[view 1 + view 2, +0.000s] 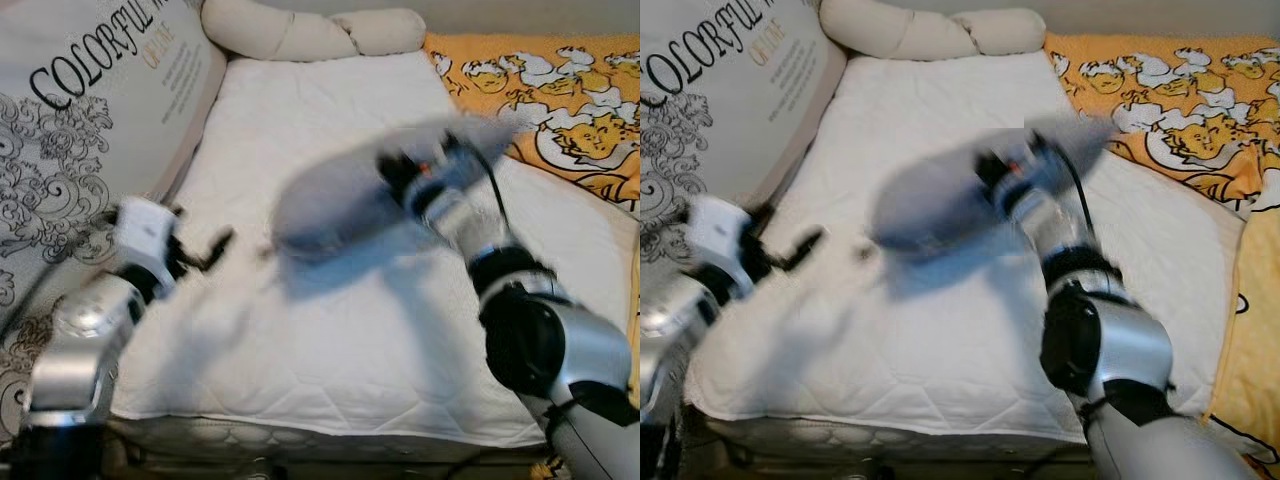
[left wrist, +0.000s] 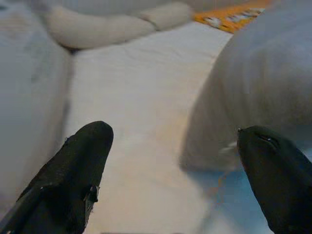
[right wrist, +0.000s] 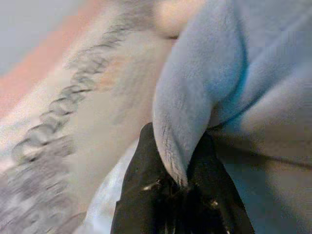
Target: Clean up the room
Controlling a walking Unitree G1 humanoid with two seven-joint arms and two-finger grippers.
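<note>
Pinched between the closed fingers of the right end effector point(image 3: 183, 183), a fold of the grey pillow point(image 1: 335, 205) is held above the white mattress point(image 1: 330, 340). It is judged soft, light and floppy, best gripped at a bunched fold. Nearby, the left end effector point(image 2: 178, 170) is spread open.

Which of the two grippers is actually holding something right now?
The right gripper: its fingers pinch a fold of the grey-blue pillow above the white mattress. The left gripper is open, fingers spread apart, holding nothing.
</note>
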